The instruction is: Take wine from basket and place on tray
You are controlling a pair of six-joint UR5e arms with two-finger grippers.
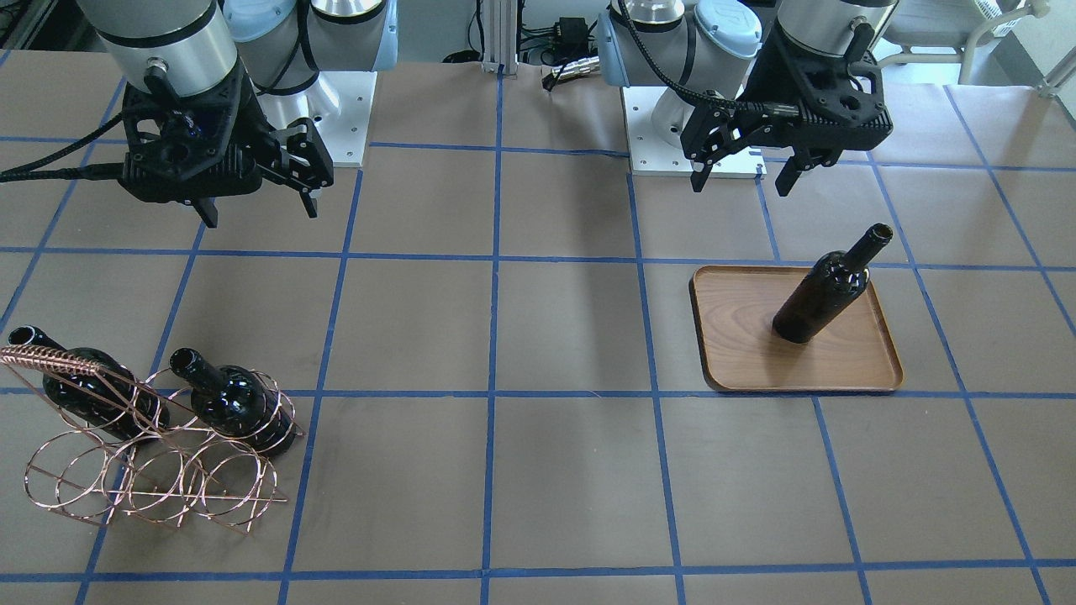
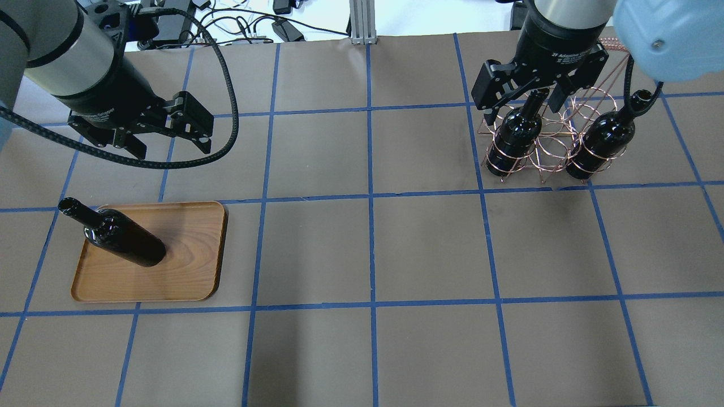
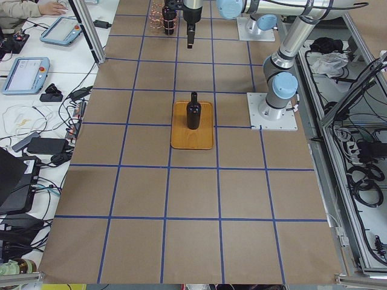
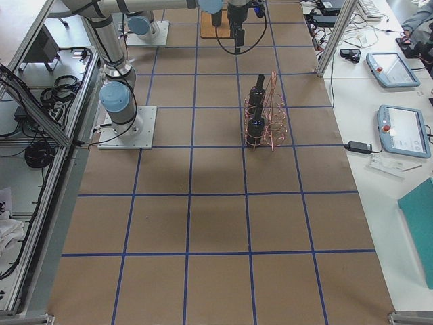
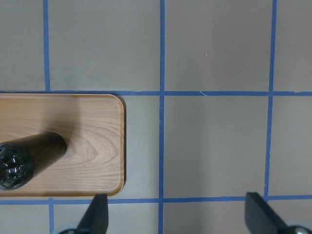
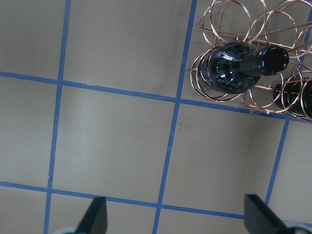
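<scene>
One wine bottle stands upright, neck skyward, on the tray at the left of the table, while two matching bottles stand upright in the basket at the right, as the left gripper and right gripper hang empty above, jaws wide apart.

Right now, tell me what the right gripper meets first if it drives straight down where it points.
Most likely the paper-covered table: in the right wrist view the right gripper aims beside the basket, and the nearest wine bottle sits off to one side. Depth is unclear.
</scene>
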